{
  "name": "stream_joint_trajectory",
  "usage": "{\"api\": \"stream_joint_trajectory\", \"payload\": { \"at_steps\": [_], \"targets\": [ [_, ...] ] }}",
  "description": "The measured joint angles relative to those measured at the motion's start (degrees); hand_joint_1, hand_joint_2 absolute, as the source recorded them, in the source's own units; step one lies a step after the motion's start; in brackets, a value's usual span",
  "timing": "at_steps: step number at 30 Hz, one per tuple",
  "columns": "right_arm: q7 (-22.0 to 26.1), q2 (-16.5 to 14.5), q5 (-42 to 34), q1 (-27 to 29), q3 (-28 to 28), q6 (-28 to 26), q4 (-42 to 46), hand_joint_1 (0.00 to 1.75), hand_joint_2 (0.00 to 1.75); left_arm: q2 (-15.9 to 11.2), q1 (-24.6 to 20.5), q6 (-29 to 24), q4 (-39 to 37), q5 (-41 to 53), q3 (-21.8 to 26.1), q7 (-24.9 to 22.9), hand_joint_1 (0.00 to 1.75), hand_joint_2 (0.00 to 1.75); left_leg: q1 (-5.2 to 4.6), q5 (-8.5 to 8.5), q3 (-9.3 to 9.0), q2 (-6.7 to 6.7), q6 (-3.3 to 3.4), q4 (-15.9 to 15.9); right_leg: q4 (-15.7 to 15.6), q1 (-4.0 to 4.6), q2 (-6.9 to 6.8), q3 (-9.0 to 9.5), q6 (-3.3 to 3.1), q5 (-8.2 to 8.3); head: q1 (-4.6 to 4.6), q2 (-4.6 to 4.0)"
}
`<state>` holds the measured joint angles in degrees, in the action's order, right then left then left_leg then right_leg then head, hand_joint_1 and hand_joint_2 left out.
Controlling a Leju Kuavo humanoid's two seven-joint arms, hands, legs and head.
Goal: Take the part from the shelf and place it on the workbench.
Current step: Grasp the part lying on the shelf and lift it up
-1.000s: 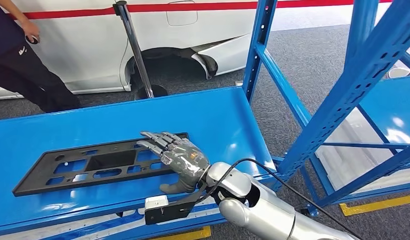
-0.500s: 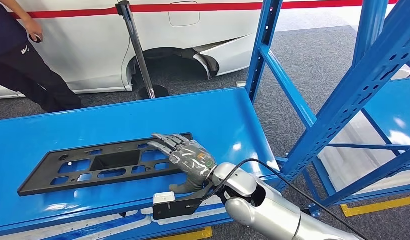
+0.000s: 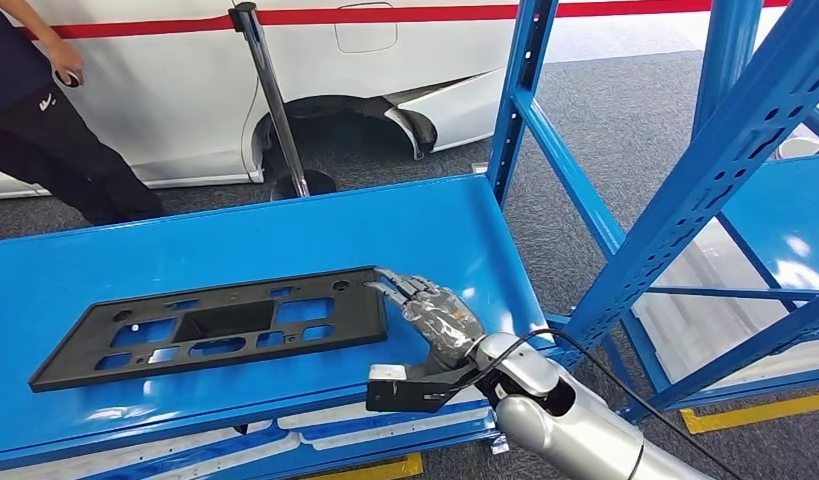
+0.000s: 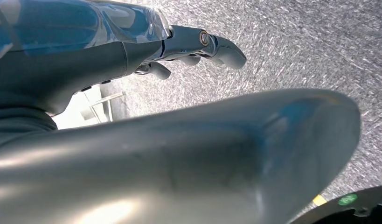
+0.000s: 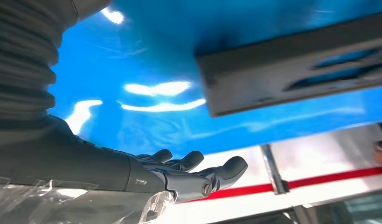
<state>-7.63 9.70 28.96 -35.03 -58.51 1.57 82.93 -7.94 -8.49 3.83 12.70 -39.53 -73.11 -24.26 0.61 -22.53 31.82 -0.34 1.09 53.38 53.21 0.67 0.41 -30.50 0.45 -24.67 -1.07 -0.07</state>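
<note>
Right hand (image 3: 437,318) sits over the blue counter (image 3: 425,225) near its front edge, fingers (image 3: 397,285) extended and spread, grasping nothing, tips just beside the right end of the black plastic part (image 3: 210,324). Part lies flat on the counter, long side along the front edge. Left hand (image 4: 133,93) hangs over grey carpet, fingers loosely extended, holding nothing. Blue shelf upright (image 3: 510,95) at the counter's far right corner. Beyond: stanchion post (image 3: 270,95), white car (image 3: 315,70), a person (image 3: 45,110) standing far left.

We see the part (image 3: 210,325) lying flat on the worktop (image 3: 425,225), our right robot hand (image 3: 435,315) just beside its right end.
</note>
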Motion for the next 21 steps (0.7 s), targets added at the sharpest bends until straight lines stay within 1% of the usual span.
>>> {"api": "stream_joint_trajectory", "payload": {
  "at_steps": [5,9,11,21],
  "targets": [
    [-0.19,0.96,0.00,0.64,0.67,0.13,0.00,0.00,1.75,-0.10,-0.07,0.11,0.00,0.18,0.00,-0.24,0.00,0.00,0.00,0.00,0.00,0.02,0.00,-0.01,0.00,0.00,0.05,0.01,0.00,0.00,0.00,0.00],
    [0.02,0.62,1.16,0.15,0.55,1.04,-0.05,0.00,1.75,-0.10,-0.08,0.21,0.00,0.89,-0.05,-0.17,0.00,0.00,0.00,0.00,0.01,0.01,0.00,-0.01,0.01,0.00,0.02,0.04,0.00,0.01,0.00,0.00],
    [0.39,-0.26,1.73,-0.69,0.27,1.43,-0.20,0.00,1.75,-0.10,-0.11,0.20,0.00,1.01,-0.11,0.06,0.00,0.00,0.00,0.00,0.01,0.02,0.00,-0.01,0.01,0.00,0.03,0.04,0.00,0.01,0.00,0.00],
    [2.00,-6.76,2.85,-5.90,-2.35,3.25,-2.95,0.00,1.75,-0.10,-0.24,0.29,0.00,1.09,-0.42,0.31,0.00,0.00,0.03,0.02,0.01,0.00,-0.02,-0.03,0.04,0.04,0.00,0.02,-0.01,0.00,0.00,0.00]
  ]
}}
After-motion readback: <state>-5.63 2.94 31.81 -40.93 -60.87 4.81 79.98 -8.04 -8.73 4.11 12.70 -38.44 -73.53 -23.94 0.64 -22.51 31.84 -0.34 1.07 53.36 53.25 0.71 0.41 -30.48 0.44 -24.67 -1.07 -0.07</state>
